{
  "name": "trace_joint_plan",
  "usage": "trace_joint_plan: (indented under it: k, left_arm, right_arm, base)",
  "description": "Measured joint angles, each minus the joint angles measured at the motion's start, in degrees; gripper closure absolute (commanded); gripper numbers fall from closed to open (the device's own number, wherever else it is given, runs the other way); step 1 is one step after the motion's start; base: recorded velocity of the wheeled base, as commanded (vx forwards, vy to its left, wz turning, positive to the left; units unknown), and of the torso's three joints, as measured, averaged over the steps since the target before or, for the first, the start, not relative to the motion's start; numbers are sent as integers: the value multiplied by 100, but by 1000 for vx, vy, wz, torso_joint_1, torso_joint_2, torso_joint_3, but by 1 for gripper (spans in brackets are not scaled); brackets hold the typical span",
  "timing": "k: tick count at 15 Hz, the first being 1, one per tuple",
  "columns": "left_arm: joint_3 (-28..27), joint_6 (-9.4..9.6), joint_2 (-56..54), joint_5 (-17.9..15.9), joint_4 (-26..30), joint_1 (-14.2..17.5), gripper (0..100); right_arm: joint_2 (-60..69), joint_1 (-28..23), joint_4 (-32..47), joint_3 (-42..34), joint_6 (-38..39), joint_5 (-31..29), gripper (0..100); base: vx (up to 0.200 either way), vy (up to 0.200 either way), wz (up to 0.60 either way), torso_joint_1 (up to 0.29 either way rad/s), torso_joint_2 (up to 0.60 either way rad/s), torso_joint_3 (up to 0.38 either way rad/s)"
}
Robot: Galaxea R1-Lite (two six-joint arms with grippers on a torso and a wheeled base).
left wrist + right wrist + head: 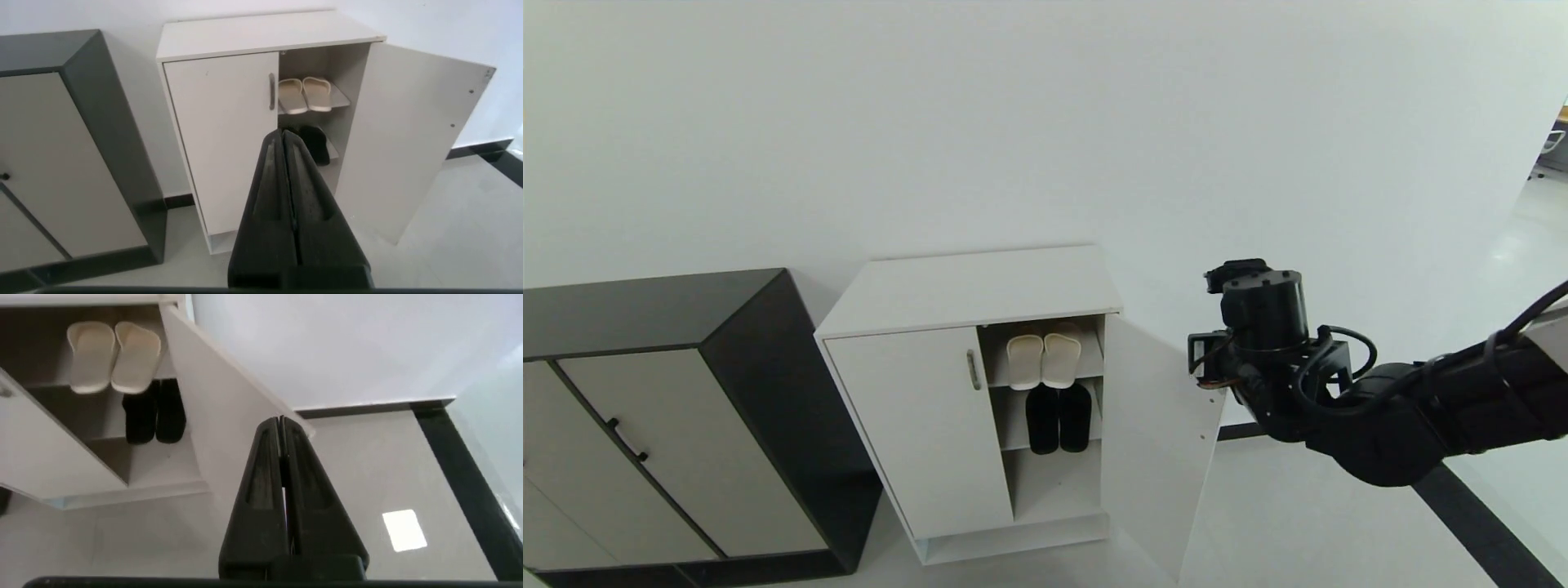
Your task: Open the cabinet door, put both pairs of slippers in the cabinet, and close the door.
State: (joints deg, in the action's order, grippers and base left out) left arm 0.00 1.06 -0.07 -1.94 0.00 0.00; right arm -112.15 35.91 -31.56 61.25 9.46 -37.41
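The white cabinet (pixel 968 290) stands against the wall with its right door (pixel 1160 441) swung open and its left door (pixel 923 425) closed. A white pair of slippers (pixel 1043 359) lies on the top shelf, and a black pair (pixel 1058 418) on the shelf below. My right gripper (pixel 1205 374) is at the open door's outer edge; in the right wrist view it (pixel 282 422) is shut, empty, over the door (pixel 237 416). My left gripper (pixel 284 135) is shut and empty, well in front of the cabinet, facing the slippers (pixel 304 94).
A black cabinet with grey doors (pixel 645 408) stands close to the white cabinet's left. A dark stripe (pixel 1470 523) crosses the pale floor at the right. The bottom shelf (pixel 1054 490) holds nothing.
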Motion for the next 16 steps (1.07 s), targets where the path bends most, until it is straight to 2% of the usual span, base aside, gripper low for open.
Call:
trace_joint_plan:
  k: [4, 12, 16]
  left_arm:
    - [0, 6, 0, 0, 0, 0, 100]
    - [0, 9, 0, 0, 0, 0, 100]
    - [0, 9, 0, 0, 0, 0, 100]
  right_arm:
    - [-455, -596, 99, 514, 351, 920, 100]
    - [-1428, -1265, 74, 1196, 460, 1525, 100]
    - [-1830, -1453, 63, 1430, 468, 1552, 100]
  base:
    - [0, 0, 0, 0, 0, 0]
    - [0, 0, 0, 0, 0, 0]
    - [0, 0, 0, 0, 0, 0]
